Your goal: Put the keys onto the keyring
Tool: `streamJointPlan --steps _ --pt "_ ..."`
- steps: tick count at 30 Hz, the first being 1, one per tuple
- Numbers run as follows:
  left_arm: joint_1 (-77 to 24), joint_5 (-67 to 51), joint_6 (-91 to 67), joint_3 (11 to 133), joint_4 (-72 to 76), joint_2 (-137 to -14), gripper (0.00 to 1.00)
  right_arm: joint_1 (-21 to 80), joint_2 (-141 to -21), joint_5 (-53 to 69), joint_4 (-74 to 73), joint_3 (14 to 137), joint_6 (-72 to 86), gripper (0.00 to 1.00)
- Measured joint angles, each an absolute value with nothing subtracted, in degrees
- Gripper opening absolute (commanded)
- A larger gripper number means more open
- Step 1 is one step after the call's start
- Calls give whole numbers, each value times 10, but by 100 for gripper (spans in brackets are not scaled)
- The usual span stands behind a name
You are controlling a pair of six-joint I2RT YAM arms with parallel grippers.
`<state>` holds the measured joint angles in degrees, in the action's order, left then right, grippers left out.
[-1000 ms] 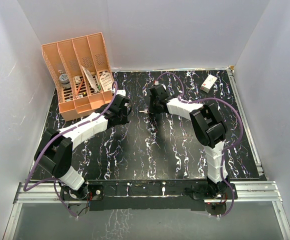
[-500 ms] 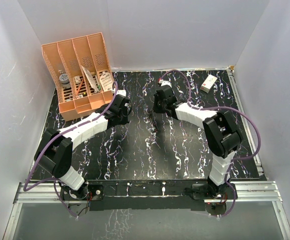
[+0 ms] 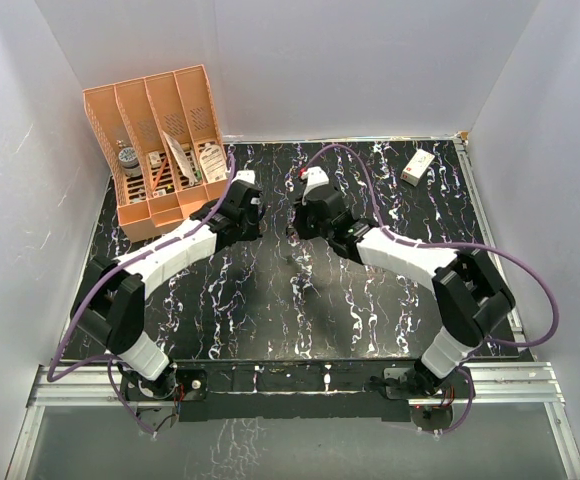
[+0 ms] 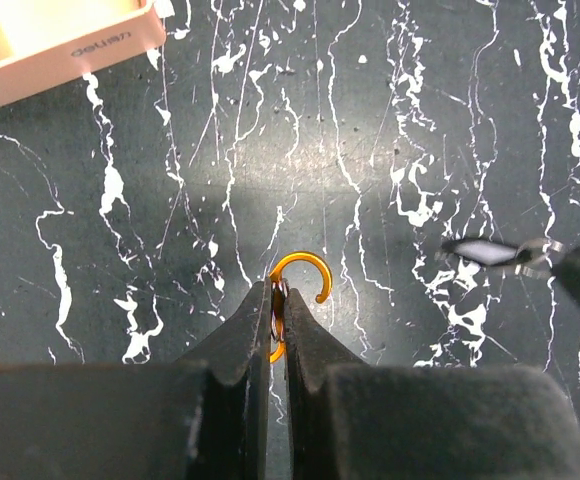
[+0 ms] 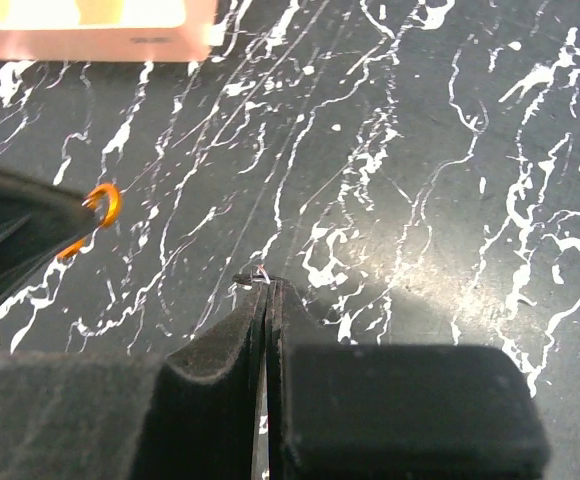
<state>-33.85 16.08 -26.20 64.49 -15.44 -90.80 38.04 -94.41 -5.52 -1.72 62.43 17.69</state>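
My left gripper (image 4: 278, 300) is shut on the keyring (image 4: 305, 270), a small orange S-shaped clip whose open hook sticks out past the fingertips. The keyring also shows at the left of the right wrist view (image 5: 100, 212). My right gripper (image 5: 266, 290) is shut on the keys (image 5: 253, 277), a tiny dark metal piece with a silvery glint poking out at its tips. In the left wrist view the keys (image 4: 495, 252) appear blurred at the right, a short way from the keyring. In the top view both grippers (image 3: 260, 222) (image 3: 292, 228) face each other above the black marbled mat.
A large orange slotted organizer (image 3: 155, 150) stands at the back left, holding several items; its base edge shows in both wrist views (image 4: 60, 50) (image 5: 90, 30). A white rectangular box with a red mark (image 3: 417, 166) lies at the back right. White walls surround the mat.
My right arm has stretched out and its gripper has risen, with the keys. The left gripper has edged up slightly, still holding the keyring.
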Motion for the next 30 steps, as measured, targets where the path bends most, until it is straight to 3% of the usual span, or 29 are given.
streamJointPlan --steps 30 --pt "-338 108 -277 679 -176 -926 0 452 -912 -84 149 536 119 0"
